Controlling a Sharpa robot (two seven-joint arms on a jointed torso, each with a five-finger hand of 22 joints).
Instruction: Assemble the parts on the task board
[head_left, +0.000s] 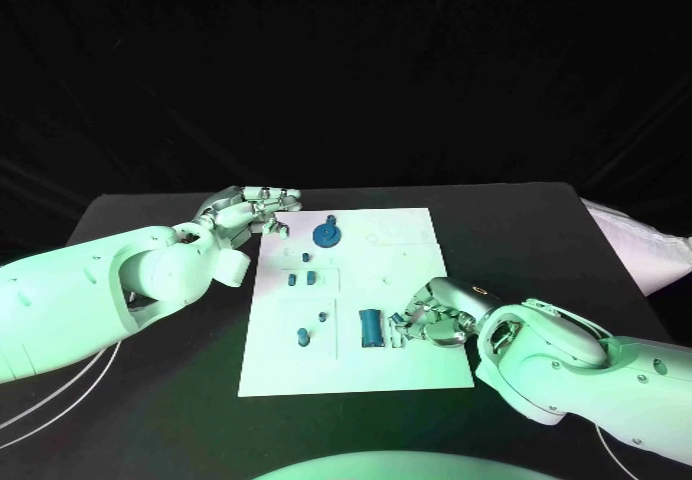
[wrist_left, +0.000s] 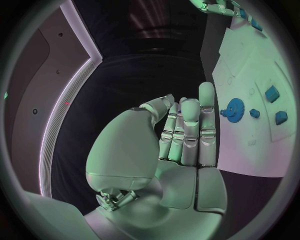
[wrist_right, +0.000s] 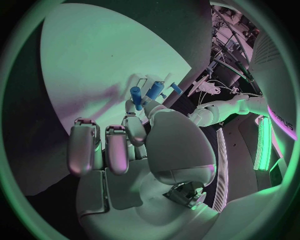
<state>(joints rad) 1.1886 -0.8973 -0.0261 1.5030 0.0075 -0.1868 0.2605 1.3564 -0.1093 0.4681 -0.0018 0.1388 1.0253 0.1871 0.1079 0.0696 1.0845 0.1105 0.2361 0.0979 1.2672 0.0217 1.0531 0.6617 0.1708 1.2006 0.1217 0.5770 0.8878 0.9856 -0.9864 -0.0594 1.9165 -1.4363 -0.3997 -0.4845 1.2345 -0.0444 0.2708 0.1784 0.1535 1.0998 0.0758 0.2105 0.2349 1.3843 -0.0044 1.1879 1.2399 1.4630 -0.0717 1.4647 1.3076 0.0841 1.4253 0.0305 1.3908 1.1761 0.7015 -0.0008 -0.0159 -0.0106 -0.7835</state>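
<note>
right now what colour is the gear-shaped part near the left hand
Blue. The gear-shaped part shows best in the left wrist view, beside the left hand.

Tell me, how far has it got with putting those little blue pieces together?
Hard to call anything finished. A blue gear-like part sits at the far end of the task board, and small blue parts lie mid-board. The right hand is at a blue cylinder near the front, apparently working on it. The left hand rests open at the far left corner. Most seems left.
</note>
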